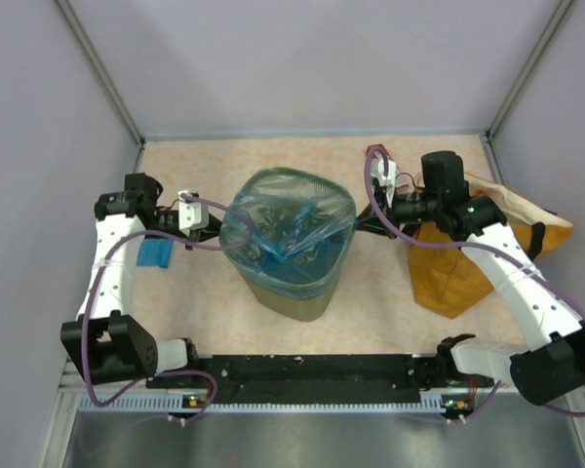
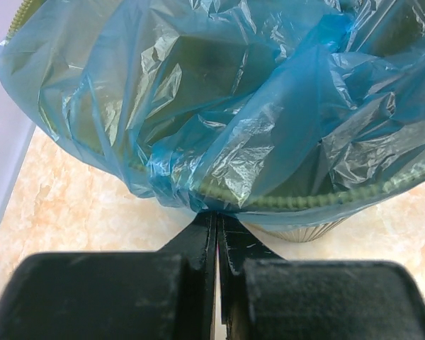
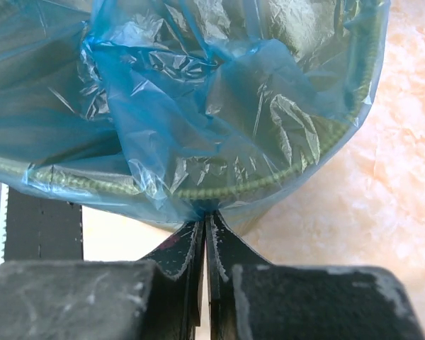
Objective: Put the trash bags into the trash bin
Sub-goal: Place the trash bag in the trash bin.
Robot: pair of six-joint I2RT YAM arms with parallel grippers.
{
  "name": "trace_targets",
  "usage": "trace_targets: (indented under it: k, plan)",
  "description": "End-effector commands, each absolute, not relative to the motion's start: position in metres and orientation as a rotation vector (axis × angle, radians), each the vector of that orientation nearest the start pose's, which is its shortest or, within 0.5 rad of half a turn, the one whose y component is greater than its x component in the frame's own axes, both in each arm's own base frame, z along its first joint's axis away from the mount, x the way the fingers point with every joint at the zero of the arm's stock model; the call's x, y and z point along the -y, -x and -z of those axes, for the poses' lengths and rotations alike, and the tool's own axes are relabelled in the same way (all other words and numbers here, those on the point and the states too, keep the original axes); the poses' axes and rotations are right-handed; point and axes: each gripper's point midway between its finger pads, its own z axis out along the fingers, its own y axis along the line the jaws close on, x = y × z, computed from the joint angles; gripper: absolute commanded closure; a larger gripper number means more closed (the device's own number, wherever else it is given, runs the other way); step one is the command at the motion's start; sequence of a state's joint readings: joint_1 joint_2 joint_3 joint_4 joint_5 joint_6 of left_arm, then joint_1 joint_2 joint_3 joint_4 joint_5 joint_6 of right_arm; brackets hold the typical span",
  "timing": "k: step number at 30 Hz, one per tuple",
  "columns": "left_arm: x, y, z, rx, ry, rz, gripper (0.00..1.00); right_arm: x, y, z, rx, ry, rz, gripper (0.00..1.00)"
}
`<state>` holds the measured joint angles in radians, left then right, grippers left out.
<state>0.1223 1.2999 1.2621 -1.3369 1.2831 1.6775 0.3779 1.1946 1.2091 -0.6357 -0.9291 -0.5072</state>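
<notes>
The olive-green wire-mesh trash bin (image 1: pixel 294 292) stands between our two grippers. The big light-blue trash bag (image 1: pixel 288 226) sits inside it with its mouth draped over the rim, translucent and crinkly, its middle sagging in loose folds. We hold it from opposite sides, the left gripper (image 2: pixel 216 214) and the right gripper (image 3: pixel 204 214) each clamped tight on a pinch of film just outside the rim, apparently to stretch the mouth over it; a small folded bag (image 1: pixel 156 253) lies apart, left of the bin.

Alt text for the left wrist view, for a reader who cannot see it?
Closed black jaws pinch the edge of a crinkly blue trash bag just below the rim of a green mesh bin. The bag drapes over that rim; beige table shows beneath.
</notes>
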Motion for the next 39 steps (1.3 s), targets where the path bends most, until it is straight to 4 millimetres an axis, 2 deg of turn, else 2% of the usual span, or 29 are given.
trace_targets:
  k: [1,10,18,24,31,36,39]
  plan:
    - [0.135,-0.223,-0.274,-1.315,-1.385,0.864,1.0,-0.243,-0.229,-0.293,-1.474,1.33,-0.976,1.0]
    - [0.135,-0.224,-0.271,-1.325,-1.376,0.856,1.0,-0.236,-0.217,-0.284,-1.487,1.324,-0.959,1.0]
    - [0.131,-0.231,-0.245,-1.378,-1.361,0.853,1.0,-0.233,-0.214,-0.252,-1.547,1.333,-0.966,1.0]
    - [0.13,-0.235,-0.232,-1.404,-1.352,0.843,1.0,-0.232,-0.22,-0.236,-1.588,1.327,-0.955,1.0]
    - [0.132,-0.235,-0.224,-1.403,-1.342,0.865,1.0,-0.233,-0.221,-0.229,-1.601,1.311,-0.969,1.0]
    - [0.132,-0.234,-0.228,-1.405,-1.338,0.872,1.0,-0.231,-0.217,-0.228,-1.665,1.302,-0.996,1.0]
    - [0.133,-0.231,-0.233,-1.403,-1.343,0.871,1.0,-0.227,-0.209,-0.224,-1.746,1.298,-1.022,0.57]
